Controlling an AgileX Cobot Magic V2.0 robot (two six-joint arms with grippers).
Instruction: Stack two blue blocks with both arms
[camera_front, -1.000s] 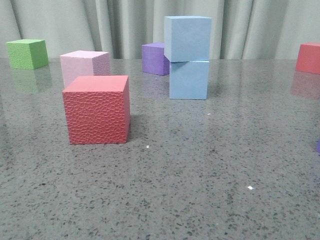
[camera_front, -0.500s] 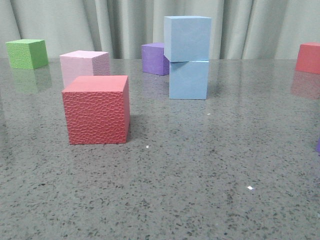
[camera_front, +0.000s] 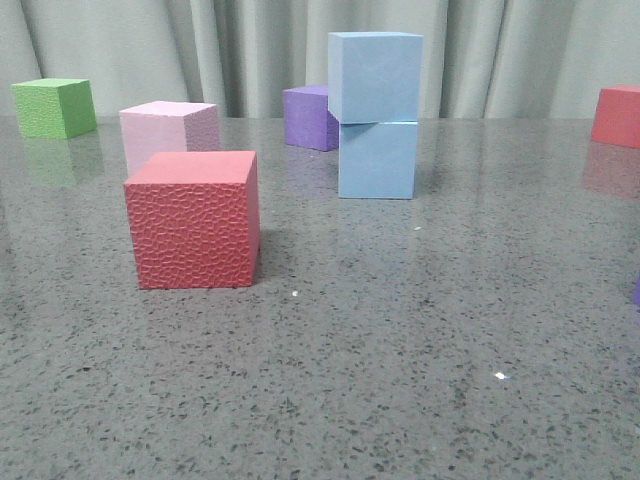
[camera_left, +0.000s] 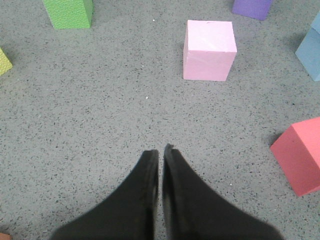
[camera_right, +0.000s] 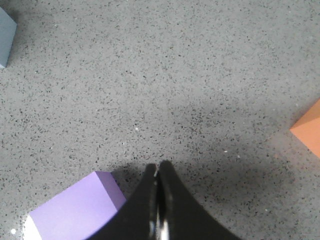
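Upper blue block (camera_front: 375, 77) is seated on lower blue block (camera_front: 377, 160), mid-table, slightly offset leftward; purple cube (camera_front: 311, 117) just behind. Left gripper (camera_left: 161, 153) and right gripper (camera_right: 157, 168) pressed together, empty. Toppling risked if bumped

Both tools, left tool (camera_left: 161, 152) & right tool (camera_right: 158, 169): plain matte black, w/ tapered pointed fingers.

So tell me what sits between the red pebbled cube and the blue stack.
Nothing: in the front view only bare table separates the red cube from the blue stack.
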